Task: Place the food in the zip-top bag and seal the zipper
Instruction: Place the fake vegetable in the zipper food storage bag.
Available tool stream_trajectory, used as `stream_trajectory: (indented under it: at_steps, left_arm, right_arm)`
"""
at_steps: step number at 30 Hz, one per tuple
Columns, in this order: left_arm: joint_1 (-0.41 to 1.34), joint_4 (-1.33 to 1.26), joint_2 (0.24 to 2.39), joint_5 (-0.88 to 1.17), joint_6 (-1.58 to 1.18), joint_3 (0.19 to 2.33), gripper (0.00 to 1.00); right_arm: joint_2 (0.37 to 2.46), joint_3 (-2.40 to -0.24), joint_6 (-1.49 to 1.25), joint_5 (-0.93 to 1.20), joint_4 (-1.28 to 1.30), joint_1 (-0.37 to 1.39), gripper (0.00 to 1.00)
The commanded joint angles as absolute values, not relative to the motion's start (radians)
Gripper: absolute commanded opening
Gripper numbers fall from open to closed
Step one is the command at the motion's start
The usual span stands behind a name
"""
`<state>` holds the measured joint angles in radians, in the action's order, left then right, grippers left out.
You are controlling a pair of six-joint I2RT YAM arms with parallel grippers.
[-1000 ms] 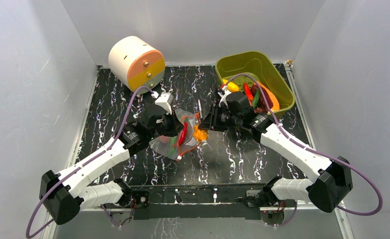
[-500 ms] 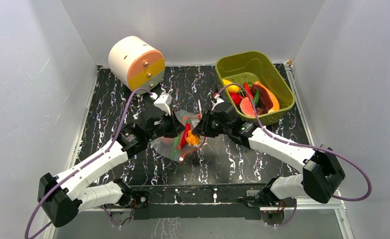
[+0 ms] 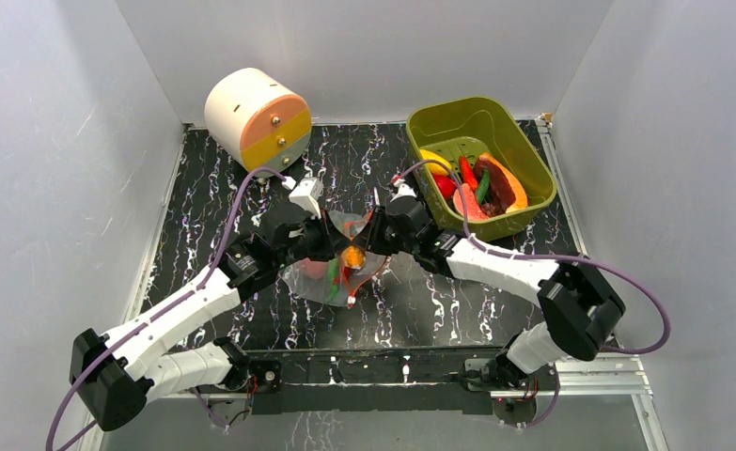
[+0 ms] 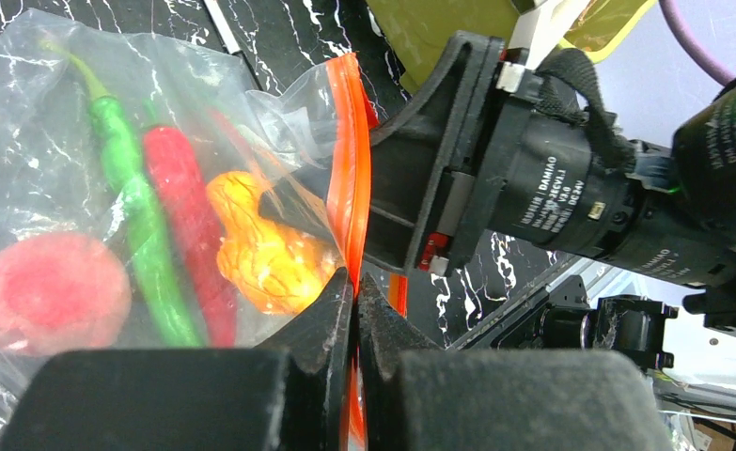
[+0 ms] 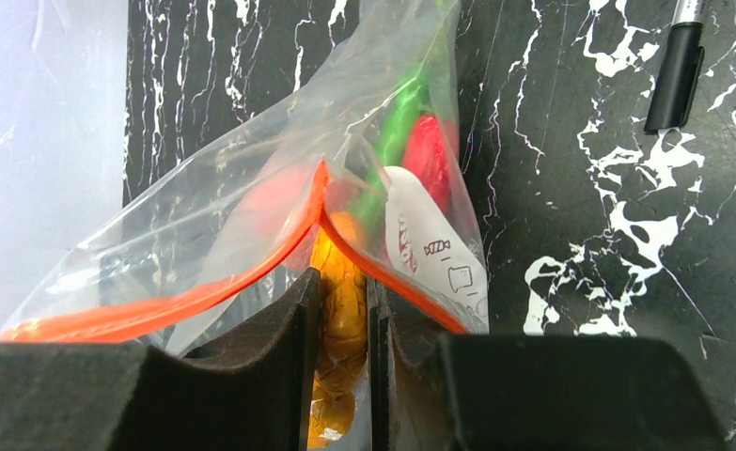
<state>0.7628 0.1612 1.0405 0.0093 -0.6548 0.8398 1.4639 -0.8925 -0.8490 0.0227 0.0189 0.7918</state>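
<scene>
Both grippers at the mouth of the zip-top bag [image 3: 319,278].

From the top, the left gripper [image 3: 337,246] and right gripper [image 3: 362,242] faced each other tip to tip over the bag, with the olive-green tub [image 3: 458,115] behind the right one. In the left wrist view, the left fingers were clenched on the zipper [image 4: 350,178]. Ahead and left of their tips, a peach [image 4: 49,291], green pepper [image 4: 138,211] and red chili [image 4: 190,230] lay inside the bag. One right finger poked in through the mouth beside a yellow-orange piece [image 4: 265,258]. In the right wrist view, the right fingers grasped that piece between the parted zipper lips. A black pen [image 5: 676,70] lay ahead to their right.
</scene>
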Motion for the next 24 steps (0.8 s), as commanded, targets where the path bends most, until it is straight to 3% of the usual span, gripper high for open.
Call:
stream_trajectory:
  at_steps: [1, 4, 11, 24]
  left_arm:
    - [0.765, 0.146, 1.016, 0.002, -0.659, 0.834, 0.00]
    - [0.766, 0.147, 1.022, -0.009, -0.648, 0.829, 0.00]
    - [0.765, 0.140, 1.014, -0.041, -0.629, 0.803, 0.00]
    - [0.765, 0.161, 1.014, -0.037, -0.534, 0.763, 0.00]
  right_arm:
    - [1.502, -0.945, -0.869, -0.020, -0.109, 0.806, 0.13]
    - [1.529, -0.962, -0.857, -0.002, -0.122, 0.810, 0.19]
    - [1.511, -0.965, -0.814, 0.052, -0.051, 0.810, 0.46]
    - [1.306, -0.980, -0.650, 0.065, 0.225, 0.808, 0.54]
